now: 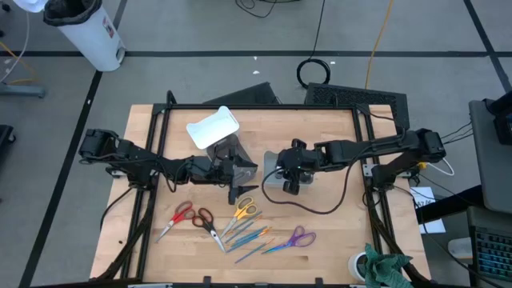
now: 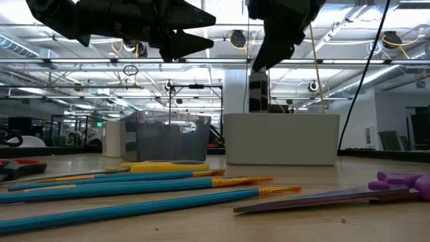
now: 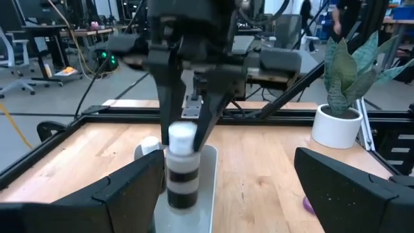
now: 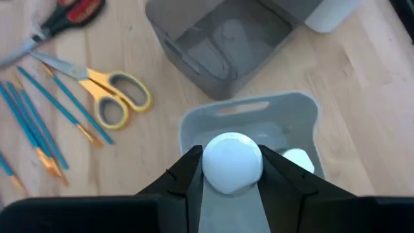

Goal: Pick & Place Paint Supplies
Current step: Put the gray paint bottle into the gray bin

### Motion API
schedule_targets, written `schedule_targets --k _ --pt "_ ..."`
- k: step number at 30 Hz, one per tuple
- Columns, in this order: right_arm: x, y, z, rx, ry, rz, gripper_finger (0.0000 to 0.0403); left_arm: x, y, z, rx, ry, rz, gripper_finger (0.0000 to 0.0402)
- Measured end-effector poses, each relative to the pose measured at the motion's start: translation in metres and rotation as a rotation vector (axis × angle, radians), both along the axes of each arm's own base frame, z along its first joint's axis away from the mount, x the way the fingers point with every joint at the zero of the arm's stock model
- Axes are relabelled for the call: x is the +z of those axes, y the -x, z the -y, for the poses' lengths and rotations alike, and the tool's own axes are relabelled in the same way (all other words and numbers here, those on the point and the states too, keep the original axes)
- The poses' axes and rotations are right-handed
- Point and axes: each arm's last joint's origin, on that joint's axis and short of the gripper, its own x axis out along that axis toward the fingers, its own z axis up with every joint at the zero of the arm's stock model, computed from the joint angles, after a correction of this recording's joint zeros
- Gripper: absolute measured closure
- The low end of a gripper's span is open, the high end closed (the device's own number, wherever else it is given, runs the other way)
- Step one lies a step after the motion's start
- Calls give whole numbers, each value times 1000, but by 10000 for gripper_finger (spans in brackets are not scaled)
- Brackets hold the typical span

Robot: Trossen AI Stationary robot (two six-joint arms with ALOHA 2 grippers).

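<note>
High view: at centre frame the right gripper (image 1: 291, 182) is hovering over a pale grey plastic bin (image 1: 278, 179).

Left wrist view: the left gripper (image 3: 226, 188) is waiting with fingers spread apart.

Right wrist view: right fingers (image 4: 184, 178) are clamping a small dark white-capped bottle (image 4: 232, 162) by its cap. It is probably light, rigid and smooth, so gripping the cap looks safest.

Bright even overhead light, soft shadows, blurred wrist views, hazy foreground

Yellow-handled scissors (image 4: 113, 94), teal brushes (image 4: 39, 116), white-capped bottle (image 4: 231, 162), grey bin (image 4: 223, 45).
</note>
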Motion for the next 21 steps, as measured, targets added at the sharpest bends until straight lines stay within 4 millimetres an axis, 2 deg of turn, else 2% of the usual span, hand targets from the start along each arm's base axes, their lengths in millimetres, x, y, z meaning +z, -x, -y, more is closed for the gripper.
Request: schedule_targets --k 9,21 --pt "-31 4 6 -23 -6 -16 298 0 0 0 0 -2 -5 48" --pt "-61 9 6 -38 -22 17 298 0 0 0 0 -2 -5 48"
